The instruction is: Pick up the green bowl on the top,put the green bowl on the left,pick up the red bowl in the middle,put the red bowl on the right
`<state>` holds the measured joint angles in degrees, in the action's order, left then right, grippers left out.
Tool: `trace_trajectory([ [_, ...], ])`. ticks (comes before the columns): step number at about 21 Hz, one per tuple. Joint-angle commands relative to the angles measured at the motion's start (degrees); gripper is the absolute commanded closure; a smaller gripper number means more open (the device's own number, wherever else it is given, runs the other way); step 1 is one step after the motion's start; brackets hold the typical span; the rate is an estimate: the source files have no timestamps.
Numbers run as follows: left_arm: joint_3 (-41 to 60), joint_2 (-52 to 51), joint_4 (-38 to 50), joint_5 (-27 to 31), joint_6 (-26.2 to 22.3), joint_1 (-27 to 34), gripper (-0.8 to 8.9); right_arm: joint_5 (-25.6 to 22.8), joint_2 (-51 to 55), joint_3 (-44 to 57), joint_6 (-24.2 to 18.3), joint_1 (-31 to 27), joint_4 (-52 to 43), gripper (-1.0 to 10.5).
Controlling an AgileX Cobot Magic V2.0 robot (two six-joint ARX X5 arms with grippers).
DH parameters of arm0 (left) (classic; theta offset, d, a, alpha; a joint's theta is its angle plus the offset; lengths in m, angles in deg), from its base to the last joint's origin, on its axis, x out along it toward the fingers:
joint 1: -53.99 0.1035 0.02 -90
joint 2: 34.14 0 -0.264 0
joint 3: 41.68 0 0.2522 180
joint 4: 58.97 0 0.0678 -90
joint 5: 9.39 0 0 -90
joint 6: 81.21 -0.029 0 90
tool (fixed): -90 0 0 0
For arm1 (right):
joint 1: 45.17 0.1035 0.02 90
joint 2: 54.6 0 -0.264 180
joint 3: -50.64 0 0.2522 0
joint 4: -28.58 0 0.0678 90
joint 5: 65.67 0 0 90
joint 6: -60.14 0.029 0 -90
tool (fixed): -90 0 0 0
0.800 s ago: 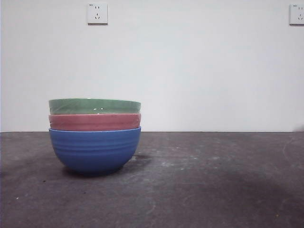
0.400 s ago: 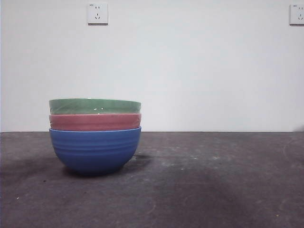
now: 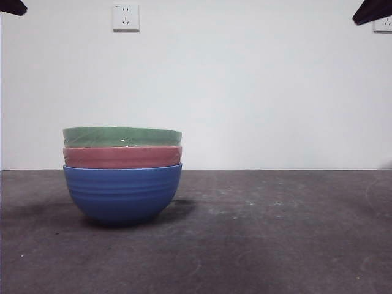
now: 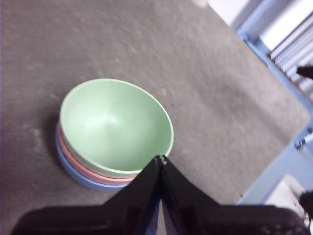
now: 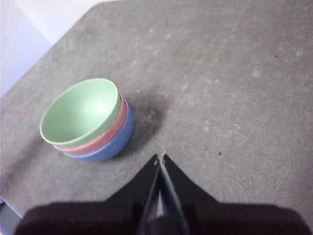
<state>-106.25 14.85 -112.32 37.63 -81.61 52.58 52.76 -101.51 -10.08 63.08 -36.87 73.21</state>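
Observation:
Three bowls stand nested on the dark table at the left of the front view. The green bowl (image 3: 122, 136) is on top, the red bowl (image 3: 122, 157) in the middle, a blue bowl (image 3: 122, 195) at the bottom. The stack also shows in the left wrist view, green bowl (image 4: 113, 122) and red bowl (image 4: 78, 164), and in the right wrist view, green bowl (image 5: 78, 112) and red bowl (image 5: 115, 128). My left gripper (image 4: 160, 159) is shut and empty, high above the stack's near rim. My right gripper (image 5: 160, 157) is shut and empty, high above bare table beside the stack.
The blue bowl (image 4: 83, 180) (image 5: 120, 139) bears the stack. Black arm tips show at the top left corner (image 3: 12, 6) and top right corner (image 3: 372, 11) of the front view. Wall sockets (image 3: 125, 17) sit on the white wall. A metal frame (image 4: 279, 58) lies past the table's edge.
Black arm tips have come into the front view at both top corners. The bowls have not moved.

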Motion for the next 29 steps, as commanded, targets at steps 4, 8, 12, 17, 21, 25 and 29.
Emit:
trace_trajectory([
  [4, -2.1, 2.6, 0.1, 2.4, -3.3, -3.6, 4.85, 0.0, -1.2, -0.2, -2.0, 0.0, 0.1, 6.9],
  [8, -2.6, 4.5, -0.1, 7.6, -4.4, -8.4, 4.04, 0.0, -1.2, -0.2, -2.0, 0.0, 0.1, 6.9],
  [12, -7.5, 10.3, -4.3, 16.9, -13.6, -17.7, 4.05, 0.0, -1.2, -0.2, -2.0, 0.1, 0.0, 6.9],
  [17, -13.5, 20.8, -7.0, 28.3, -21.6, -29.4, 4.09, 0.0, -1.4, -0.2, -2.0, 0.1, 0.0, 6.9],
  [21, -15.3, 29.4, -6.1, 32.4, -22.9, -32.4, 4.09, 0.0, -1.5, -0.2, -2.0, 0.1, 0.0, 7.0],
  [25, -15.3, 34.6, -5.4, 32.4, -25.0, -32.6, 4.25, 0.0, -1.5, -0.2, -2.0, 0.1, 0.1, 7.0],
  [29, -15.3, 35.1, -5.5, 32.4, -26.4, -32.7, 5.77, 0.0, -1.5, -0.2, -2.0, 0.1, 0.1, 7.0],
])
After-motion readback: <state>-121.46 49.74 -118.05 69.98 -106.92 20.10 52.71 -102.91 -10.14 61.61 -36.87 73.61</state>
